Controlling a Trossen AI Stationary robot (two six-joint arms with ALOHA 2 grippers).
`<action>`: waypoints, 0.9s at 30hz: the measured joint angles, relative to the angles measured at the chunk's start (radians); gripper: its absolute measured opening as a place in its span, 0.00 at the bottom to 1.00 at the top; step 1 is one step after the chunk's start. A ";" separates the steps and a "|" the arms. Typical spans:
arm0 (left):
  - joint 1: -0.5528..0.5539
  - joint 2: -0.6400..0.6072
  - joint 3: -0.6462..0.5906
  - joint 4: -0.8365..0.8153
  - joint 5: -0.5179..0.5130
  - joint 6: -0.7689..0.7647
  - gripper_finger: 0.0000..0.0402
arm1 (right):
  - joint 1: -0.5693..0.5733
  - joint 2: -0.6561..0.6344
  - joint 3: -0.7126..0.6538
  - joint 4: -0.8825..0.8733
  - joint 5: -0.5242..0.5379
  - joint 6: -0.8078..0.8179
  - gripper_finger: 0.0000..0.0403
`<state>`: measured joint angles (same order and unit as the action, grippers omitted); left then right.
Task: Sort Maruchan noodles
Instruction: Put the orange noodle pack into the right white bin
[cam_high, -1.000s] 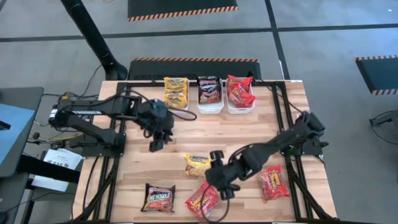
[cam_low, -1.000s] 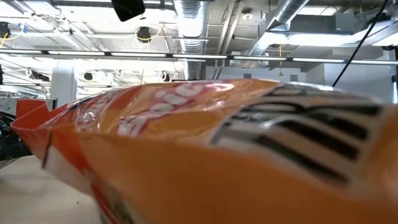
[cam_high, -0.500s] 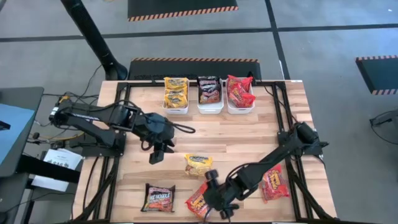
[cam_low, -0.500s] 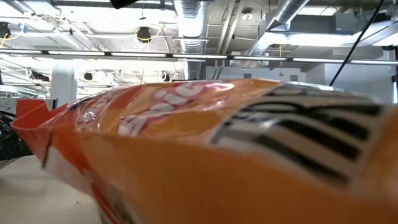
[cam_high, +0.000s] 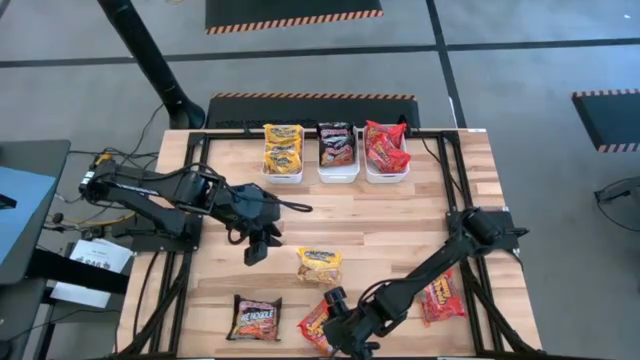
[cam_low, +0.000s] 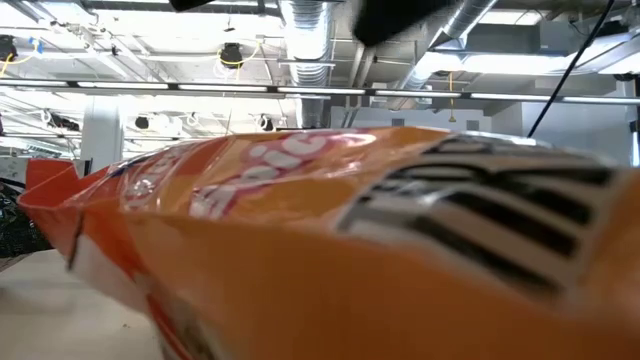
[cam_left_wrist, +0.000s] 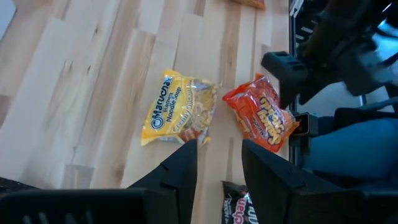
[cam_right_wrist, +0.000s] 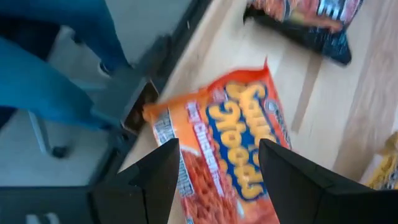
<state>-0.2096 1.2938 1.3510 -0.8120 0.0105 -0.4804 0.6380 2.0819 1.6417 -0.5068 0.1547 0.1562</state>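
I have the right tool (cam_high: 345, 335) down at the counter's (cam_high: 400, 215) near edge, fingers spread wide and empty, hanging right over the red packet (cam_high: 318, 322) that lies there — in the right wrist view that packet (cam_right_wrist: 239, 155) fills the gap ahead of the fingers, so I judge this to be the lead-in to a pick. It sits close to the near edge with the frame rail beside it, which leaves me little room to come in from that side; the open wood toward the middle is the safer approach. The left tool (cam_high: 258, 240) hovers over the left-middle of the counter, partly parted and holding nothing, aimed at the yellow packet (cam_high: 319, 263) near the centre; its own camera shows that yellow packet (cam_left_wrist: 179, 112) flat on the boards with a red packet close beside it. A dark packet (cam_high: 254, 317) lies toward the near-left corner and another red packet (cam_high: 439, 295) toward the near-right, under the right arm. Along the far edge stand three white bins: yellow bin (cam_high: 283, 150), dark bin (cam_high: 337, 147), red bin (cam_high: 385, 148) — each already carrying its own colour, so four loose packets look to be left. The two arms are apart, but I'd still move one at a time. The low view is blocked by an orange wrapper (cam_low: 350, 250) pressed against the lens.
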 joint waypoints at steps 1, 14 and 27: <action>0.000 0.000 0.000 0.000 0.000 -0.004 0.28 | 0.000 0.007 0.000 -0.003 0.000 0.000 0.61; 0.000 0.000 0.000 0.002 -0.037 -0.029 0.28 | -0.027 0.034 -0.018 0.042 0.008 0.000 0.61; 0.000 0.000 0.000 0.000 -0.037 -0.002 0.28 | -0.051 0.069 -0.060 0.053 0.000 0.041 0.61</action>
<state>-0.2096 1.2938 1.3510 -0.8120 -0.0269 -0.4828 0.5865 2.1505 1.5821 -0.4537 0.1552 0.1974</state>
